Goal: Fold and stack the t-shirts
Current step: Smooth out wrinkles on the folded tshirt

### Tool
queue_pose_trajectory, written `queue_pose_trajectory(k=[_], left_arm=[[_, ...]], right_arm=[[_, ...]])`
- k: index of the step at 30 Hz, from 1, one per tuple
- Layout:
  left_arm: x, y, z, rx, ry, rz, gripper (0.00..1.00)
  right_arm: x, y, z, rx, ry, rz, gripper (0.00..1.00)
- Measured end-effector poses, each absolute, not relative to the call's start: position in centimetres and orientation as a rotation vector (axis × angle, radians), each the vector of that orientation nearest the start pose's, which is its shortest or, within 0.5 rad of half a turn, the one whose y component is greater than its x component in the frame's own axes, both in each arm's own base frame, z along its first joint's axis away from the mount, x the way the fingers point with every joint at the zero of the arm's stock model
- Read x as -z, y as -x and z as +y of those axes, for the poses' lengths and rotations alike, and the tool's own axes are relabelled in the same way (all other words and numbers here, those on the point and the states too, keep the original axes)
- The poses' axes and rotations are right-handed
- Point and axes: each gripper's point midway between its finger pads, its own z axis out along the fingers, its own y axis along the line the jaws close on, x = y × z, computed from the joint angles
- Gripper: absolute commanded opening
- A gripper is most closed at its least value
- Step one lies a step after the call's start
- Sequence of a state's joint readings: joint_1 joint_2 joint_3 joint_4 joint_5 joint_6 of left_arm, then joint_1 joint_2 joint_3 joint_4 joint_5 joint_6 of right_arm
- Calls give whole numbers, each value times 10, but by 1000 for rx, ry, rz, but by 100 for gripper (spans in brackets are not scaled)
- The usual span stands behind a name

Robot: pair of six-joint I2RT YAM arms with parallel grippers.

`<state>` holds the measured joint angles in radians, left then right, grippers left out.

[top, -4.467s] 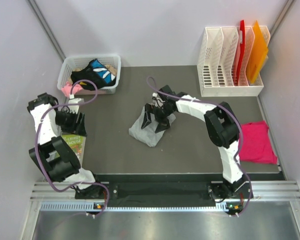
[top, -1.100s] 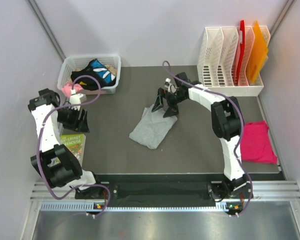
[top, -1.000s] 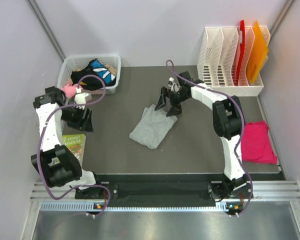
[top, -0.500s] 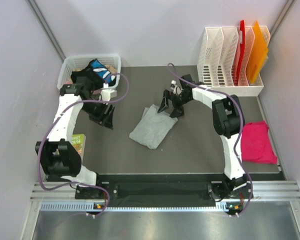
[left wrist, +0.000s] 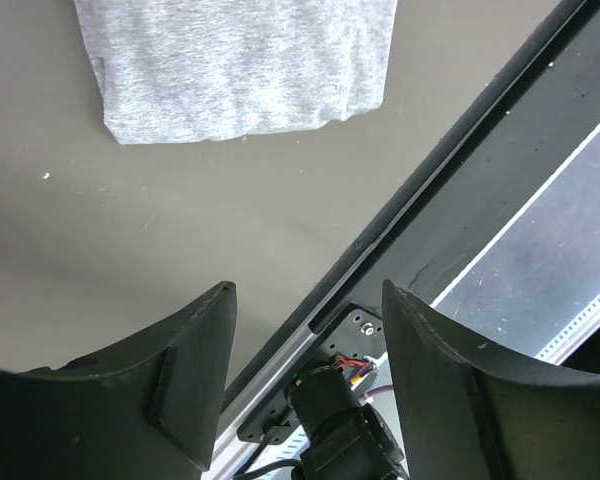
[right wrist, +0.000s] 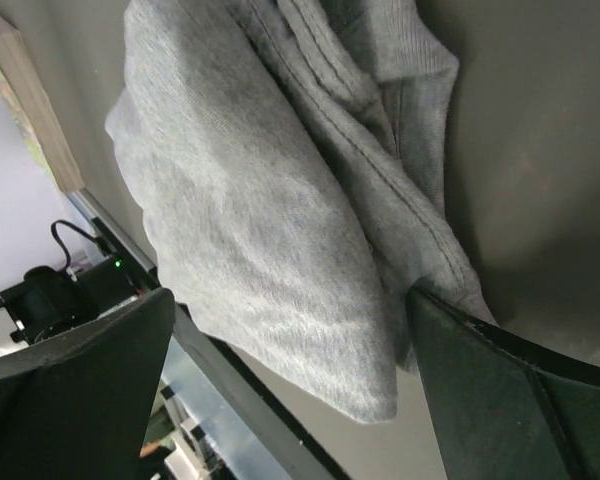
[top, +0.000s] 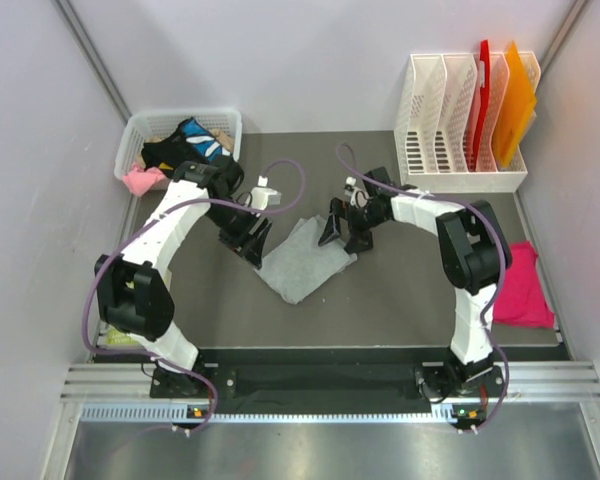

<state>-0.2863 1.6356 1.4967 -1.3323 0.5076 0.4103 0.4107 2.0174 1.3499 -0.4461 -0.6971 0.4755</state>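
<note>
The light heather-grey t-shirt lies folded in a rough rectangle at the middle of the dark table. My left gripper is open just off its left edge; in the left wrist view the grey shirt lies ahead of the empty jaws. My right gripper is open at the shirt's right edge; in the right wrist view the shirt's layered folds lie between the wide jaws, one finger touching the hem. The magenta-pink t-shirt lies at the right table edge, partly behind my right arm.
A white basket of mixed clothes stands at the back left, a pink cloth hanging over its edge. A white file rack with the red folder and the orange folder stands at the back right. Walls close both sides.
My left arm has swung from the left edge near the basket to the grey shirt's left side. My right gripper stayed open and shifted a little to the shirt's right edge.
</note>
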Motion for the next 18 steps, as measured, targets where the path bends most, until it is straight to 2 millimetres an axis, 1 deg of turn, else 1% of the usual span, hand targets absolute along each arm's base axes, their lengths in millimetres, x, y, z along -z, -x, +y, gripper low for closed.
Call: queue_pose_trajectory(k=[4,6,8,10,13,15,16,18], left_arm=[[-163,-242,-143,727,-1036,2739,64],[-161,-242,-140,709,-1037,2747,64],[-160,-240,-138,699,-1037,2754,64],[-159,-236,-135,684,-1037,2762,64],[-161,-229,-130,656,-1037,2761,64],[-164,-225,-127,637,-1037,2751,64],[-166,-224,-125,627,-1035,2745,64],[-170,-221,-124,616,-1028,2736,64]], right_arm=[[-56,-322,276,-1124,107,2857,100],[-60,-325,268,-1069,77,2876,100],[-68,-336,263,-1036,63,2862,100],[-80,-355,253,-1018,29,2821,100],[-94,-393,233,-987,-23,2743,100],[-93,-410,223,-969,-41,2719,100],[-88,-417,219,-962,-53,2715,100],[-70,-420,216,-953,-67,2744,100]])
